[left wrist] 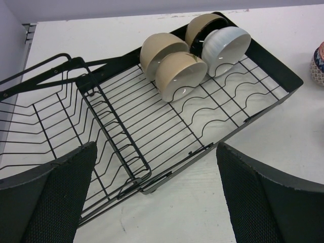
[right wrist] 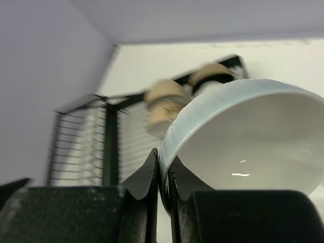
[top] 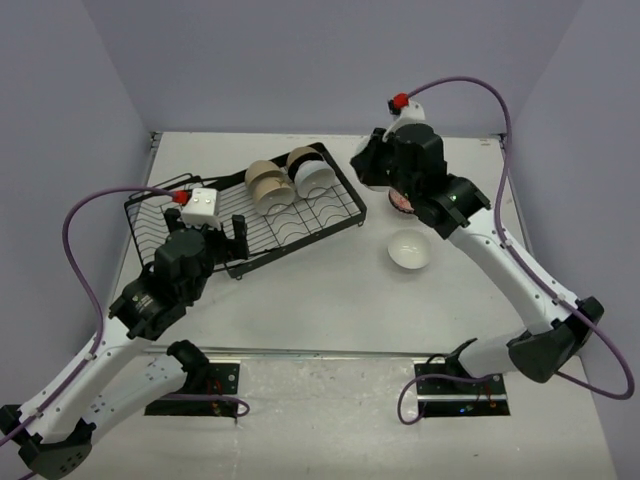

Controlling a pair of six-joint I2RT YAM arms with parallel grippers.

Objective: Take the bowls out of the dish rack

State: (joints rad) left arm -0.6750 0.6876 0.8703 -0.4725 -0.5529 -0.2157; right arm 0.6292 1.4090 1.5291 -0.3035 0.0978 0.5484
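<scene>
The right claw (right wrist: 163,162) is closed on the rim of a white bowl (right wrist: 253,136), which fills the lower right of its wrist view. The dish rack (right wrist: 110,147) is blurred at middle left. The left claw (left wrist: 154,149) gapes wide over the rack's lower part, and four bowls (left wrist: 179,76) lean together at the rack's upper right.

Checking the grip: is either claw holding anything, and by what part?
The right claw pinches a white bowl by its rim; the left claw is open, holding nothing.
</scene>
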